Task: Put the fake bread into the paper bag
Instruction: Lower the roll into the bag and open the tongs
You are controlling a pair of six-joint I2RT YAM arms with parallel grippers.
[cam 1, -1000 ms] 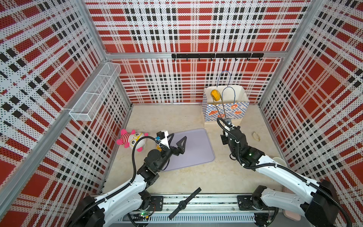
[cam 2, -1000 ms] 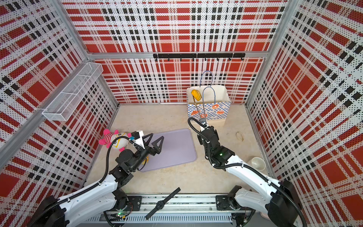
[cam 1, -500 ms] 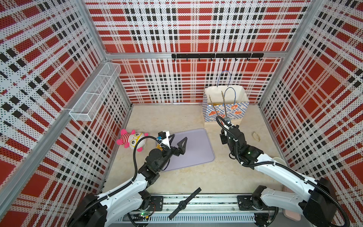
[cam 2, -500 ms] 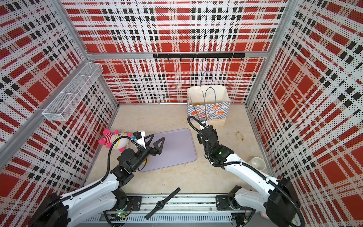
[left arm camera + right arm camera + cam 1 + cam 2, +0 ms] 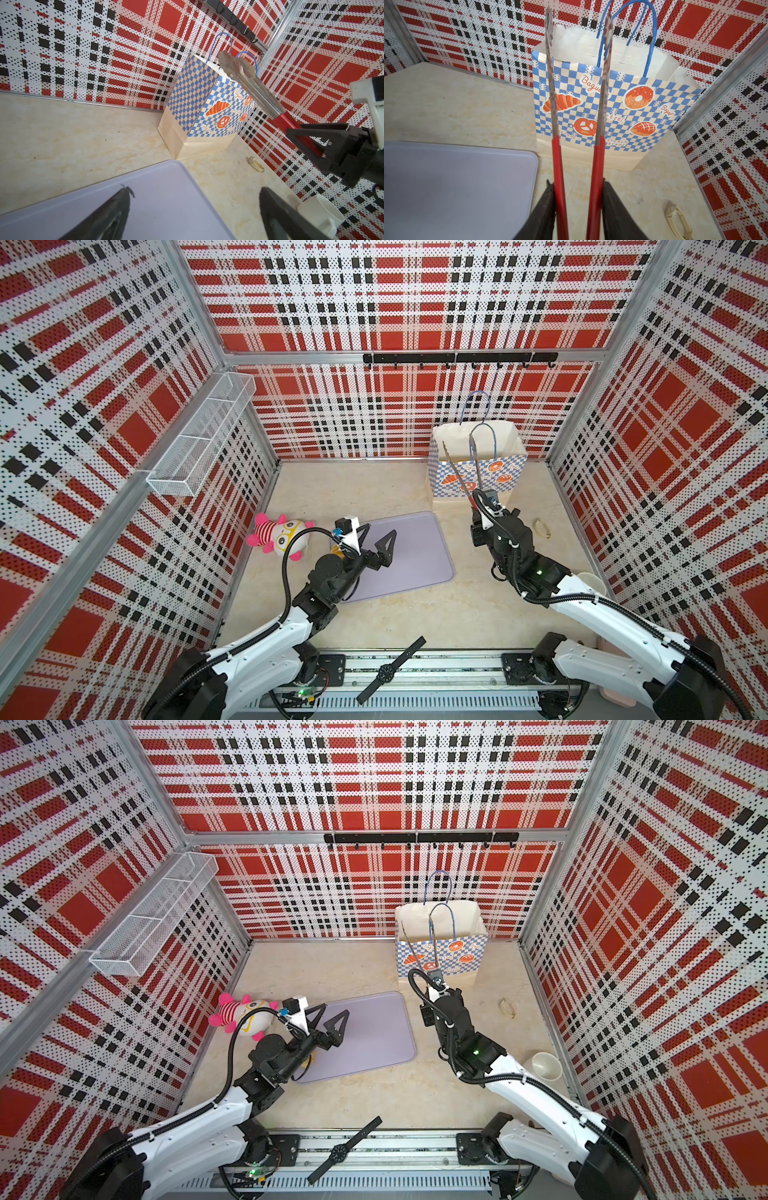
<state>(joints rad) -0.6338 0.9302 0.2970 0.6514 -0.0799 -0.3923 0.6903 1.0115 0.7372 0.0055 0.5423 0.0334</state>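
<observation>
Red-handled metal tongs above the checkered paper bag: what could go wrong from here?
1. One tip of the red-handled metal tongs sits close by the blue cord handle; withdrawing could hook it and topple the tall blue-checkered paper bag.
2. The right gripper pinches only the red grips with its fingers; the long tongs might twist or slip.

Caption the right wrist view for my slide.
Right gripper holds red-handled tongs, tips spread and empty, above the paper bag's open mouth.
</observation>
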